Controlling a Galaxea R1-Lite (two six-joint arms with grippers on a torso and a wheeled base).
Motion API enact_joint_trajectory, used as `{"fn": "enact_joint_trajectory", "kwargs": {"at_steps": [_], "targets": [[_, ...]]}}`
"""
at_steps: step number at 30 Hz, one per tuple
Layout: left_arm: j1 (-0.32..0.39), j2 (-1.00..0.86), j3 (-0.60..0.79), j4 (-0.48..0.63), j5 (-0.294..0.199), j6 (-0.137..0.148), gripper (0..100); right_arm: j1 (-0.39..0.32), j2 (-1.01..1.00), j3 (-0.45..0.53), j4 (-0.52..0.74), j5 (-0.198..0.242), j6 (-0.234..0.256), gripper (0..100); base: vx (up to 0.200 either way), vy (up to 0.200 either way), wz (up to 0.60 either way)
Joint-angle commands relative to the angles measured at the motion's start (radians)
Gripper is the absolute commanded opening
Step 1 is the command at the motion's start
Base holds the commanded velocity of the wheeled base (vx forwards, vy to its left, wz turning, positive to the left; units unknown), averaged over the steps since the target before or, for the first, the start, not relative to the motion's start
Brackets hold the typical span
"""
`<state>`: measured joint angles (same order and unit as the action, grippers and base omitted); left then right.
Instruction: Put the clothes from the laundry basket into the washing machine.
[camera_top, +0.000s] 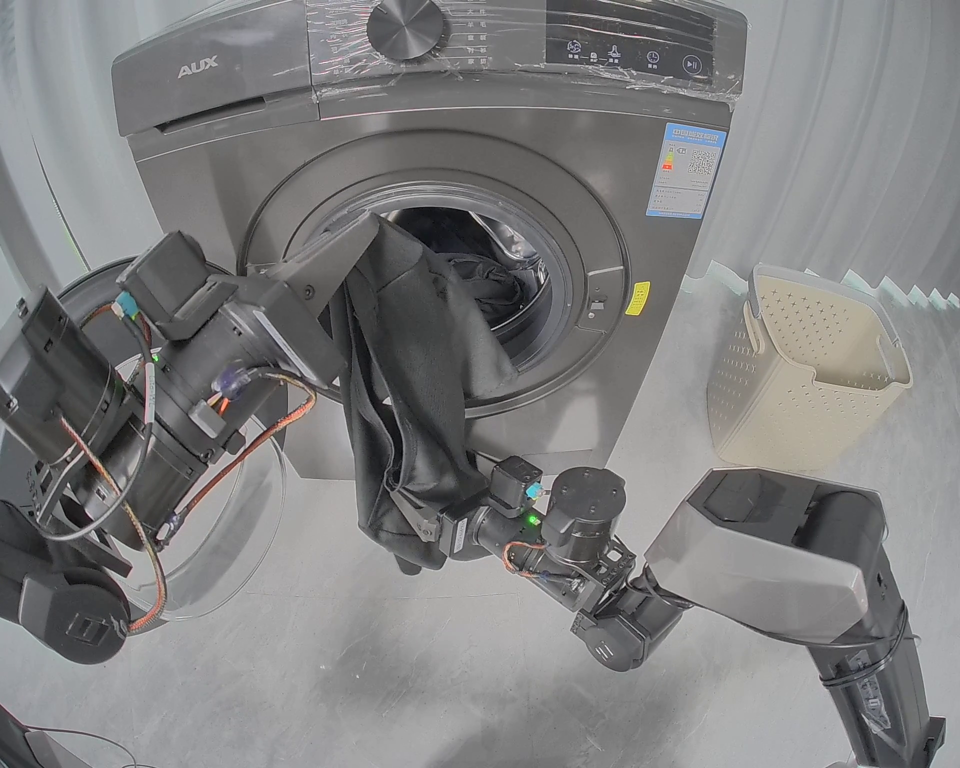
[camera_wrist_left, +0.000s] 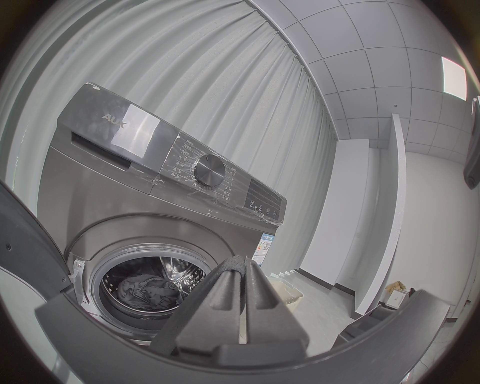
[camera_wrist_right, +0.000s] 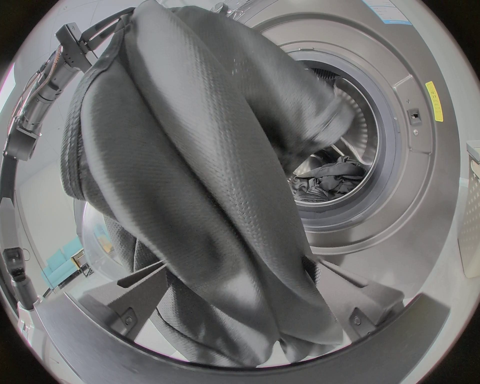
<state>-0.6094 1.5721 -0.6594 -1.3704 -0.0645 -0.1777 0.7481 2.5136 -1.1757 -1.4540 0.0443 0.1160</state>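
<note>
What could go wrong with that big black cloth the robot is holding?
Most of the dark garment hangs outside the washing machine, so it might slide to the floor if the left gripper lets go now. The low end by the right gripper could catch on it.

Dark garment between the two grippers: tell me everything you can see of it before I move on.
The dark garment is black, finely textured fabric with a thicker band along one edge. It hangs lengthwise in loose folds in front of the washing machine, across the left part of its open mouth, with most of it still outside the drum. The left gripper is shut on its top edge. Its lower end hangs at the right gripper, below the opening.
</note>
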Motion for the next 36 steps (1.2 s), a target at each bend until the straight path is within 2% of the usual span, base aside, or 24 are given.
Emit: {"fn": "enact_joint_trajectory", "kwargs": {"at_steps": [1,4,7,8,14,18,20,21,23,26,28,31,36], "targets": [[-0.003,-0.004,0.003,-0.002,-0.003,0.0,0,-0.027,0.083,-0.114,0.012,-0.001,-0.006,100,0.0,0.0,0.0],[-0.006,-0.007,0.004,-0.001,-0.003,0.0,0,-0.055,0.099,-0.17,0.012,-0.011,-0.006,100,0.0,0.0,0.0],[-0.006,-0.007,0.006,-0.001,-0.005,-0.002,0,-0.072,0.097,-0.211,0.012,-0.04,-0.004,100,0.0,0.0,0.0],[-0.006,-0.006,0.009,-0.001,-0.005,-0.002,0,-0.081,0.096,-0.223,0.014,-0.043,-0.004,0,0.0,0.0,0.0],[0.0,0.003,0.018,0.001,-0.005,-0.002,0,-0.099,0.068,-0.219,0.003,-0.053,0.007,0,0.0,0.0,0.0],[0.037,0.014,0.032,0.011,-0.011,-0.005,0,-0.115,0.019,-0.182,0.0,-0.076,0.014,0,0.0,0.0,0.0],[0.085,0.026,0.046,0.013,-0.014,-0.002,0,-0.13,-0.038,-0.12,0.0,-0.076,0.019,0,0.0,0.0,0.0],[0.085,0.026,0.046,0.013,-0.014,-0.002,0,-0.13,-0.038,-0.12,0.0,-0.076,0.019,0,0.0,0.0,0.0],[0.092,0.035,0.07,0.014,-0.028,0.001,0,-0.141,-0.101,-0.036,-0.003,-0.078,0.021,0,0.0,0.0,0.0],[0.091,0.042,0.107,0.017,-0.032,0.004,0,-0.141,-0.15,0.018,-0.006,-0.08,0.03,0,0.0,0.0,0.0],[0.091,0.055,0.135,0.019,-0.041,0.01,0,-0.138,-0.184,0.044,-0.006,-0.089,0.033,0,0.0,0.0,0.0],[0.091,0.085,0.173,0.008,-0.057,0.041,0,-0.127,-0.228,0.067,-0.006,-0.098,0.033,0,0.0,0.0,0.0],[0.089,0.112,0.208,0.001,-0.066,0.046,0,-0.121,-0.259,0.087,-0.005,-0.099,0.033,0,0.0,0.0,0.0]]}}
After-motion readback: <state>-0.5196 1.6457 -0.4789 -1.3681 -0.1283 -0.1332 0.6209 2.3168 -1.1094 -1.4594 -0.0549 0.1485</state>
